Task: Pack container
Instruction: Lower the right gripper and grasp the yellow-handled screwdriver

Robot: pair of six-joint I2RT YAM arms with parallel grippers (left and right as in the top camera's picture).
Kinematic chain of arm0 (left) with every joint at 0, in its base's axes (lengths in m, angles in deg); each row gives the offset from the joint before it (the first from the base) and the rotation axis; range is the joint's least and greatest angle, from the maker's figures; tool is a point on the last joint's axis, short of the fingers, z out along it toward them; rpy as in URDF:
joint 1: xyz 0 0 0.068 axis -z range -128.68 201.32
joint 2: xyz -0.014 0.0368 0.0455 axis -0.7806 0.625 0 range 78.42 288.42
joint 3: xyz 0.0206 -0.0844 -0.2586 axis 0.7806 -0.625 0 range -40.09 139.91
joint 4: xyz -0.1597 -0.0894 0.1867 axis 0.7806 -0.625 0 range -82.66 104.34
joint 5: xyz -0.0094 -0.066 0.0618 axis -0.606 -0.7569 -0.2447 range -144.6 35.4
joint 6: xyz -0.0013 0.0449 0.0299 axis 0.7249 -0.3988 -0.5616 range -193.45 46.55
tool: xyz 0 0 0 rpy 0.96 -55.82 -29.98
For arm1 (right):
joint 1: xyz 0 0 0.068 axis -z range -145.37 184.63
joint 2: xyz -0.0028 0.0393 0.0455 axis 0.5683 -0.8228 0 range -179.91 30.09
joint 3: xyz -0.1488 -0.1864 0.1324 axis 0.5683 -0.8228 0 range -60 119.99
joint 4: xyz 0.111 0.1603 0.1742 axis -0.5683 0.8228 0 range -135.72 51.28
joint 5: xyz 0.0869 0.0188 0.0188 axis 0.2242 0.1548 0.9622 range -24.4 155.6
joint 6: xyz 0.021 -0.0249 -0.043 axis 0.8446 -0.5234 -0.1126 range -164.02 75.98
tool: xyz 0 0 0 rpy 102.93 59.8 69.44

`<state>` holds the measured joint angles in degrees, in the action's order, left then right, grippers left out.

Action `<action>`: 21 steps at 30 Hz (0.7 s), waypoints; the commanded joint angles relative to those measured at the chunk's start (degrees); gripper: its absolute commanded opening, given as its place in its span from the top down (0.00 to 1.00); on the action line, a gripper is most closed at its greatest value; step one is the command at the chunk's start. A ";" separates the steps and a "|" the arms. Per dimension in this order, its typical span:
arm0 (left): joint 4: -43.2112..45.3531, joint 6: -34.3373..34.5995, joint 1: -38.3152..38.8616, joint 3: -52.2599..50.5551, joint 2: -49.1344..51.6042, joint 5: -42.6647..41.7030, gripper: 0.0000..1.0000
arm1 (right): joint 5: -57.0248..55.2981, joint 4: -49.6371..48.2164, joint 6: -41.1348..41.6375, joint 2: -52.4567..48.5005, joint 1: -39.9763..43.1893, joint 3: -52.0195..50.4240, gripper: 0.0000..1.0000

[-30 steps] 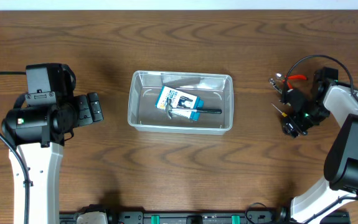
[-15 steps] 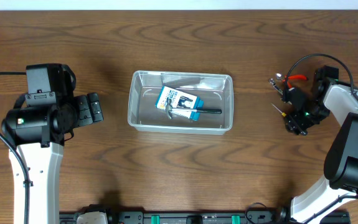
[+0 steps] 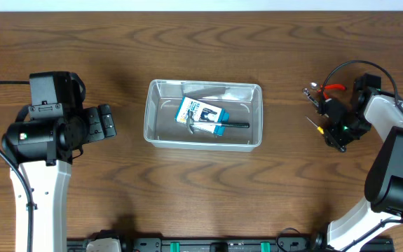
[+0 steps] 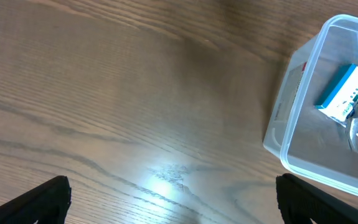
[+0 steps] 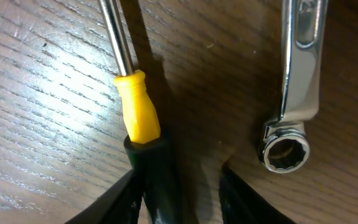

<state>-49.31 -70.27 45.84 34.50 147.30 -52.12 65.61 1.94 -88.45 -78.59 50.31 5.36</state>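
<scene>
A clear, see-through rectangular plastic container (image 3: 160,115) with rounded corners and a rimmed edge sits in the middle of the brown wood-grain surface (image 3: 285,189), between the two arms. Inside it lies a small blue-and-white printed box (image 3: 202,113), flat on the bottom. A small tool with a metal head and a slim black handle (image 3: 237,124) lies partly across the box. Something pale and see-through lies along the container's far wall, too faint to identify.

The left fingers (image 4: 42,202) are spread wide with nothing between them. They hang over bare wood just beside the container's left end.

The right fingers (image 5: 244,199) are well apart from the container, at the right edge of the surface. They stand partly spread on either side of the black grip of a screwdriver with a yellow collar and steel shaft (image 5: 135,115). One finger is close against the grip, and a gap shows on the other side. A chrome ring-end wrench (image 5: 300,62) lies just beside the screwdriver, not touching it.
</scene>
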 commanded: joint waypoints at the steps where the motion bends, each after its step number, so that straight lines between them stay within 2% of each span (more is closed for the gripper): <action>1: -0.20 0.50 -0.24 0.26 -0.42 -0.15 0.02 | 3.67 0.76 0.26 -3.89 0.00 -2.36 0.58; 6: -0.15 0.50 -0.24 0.26 -0.42 -0.15 0.02 | 3.67 0.61 0.24 -3.89 0.00 -2.36 0.59; 16: -0.15 0.50 -0.24 0.26 -0.42 -0.15 0.02 | 3.69 -0.02 0.31 -3.82 0.00 -2.36 0.76; 21: -0.15 0.50 -0.24 0.26 -0.42 -0.13 0.02 | 3.69 -0.59 1.57 -3.82 0.00 -2.36 0.79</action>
<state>-49.31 -70.27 45.84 34.50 147.30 -52.12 65.67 1.20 -87.75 -78.61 50.31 5.38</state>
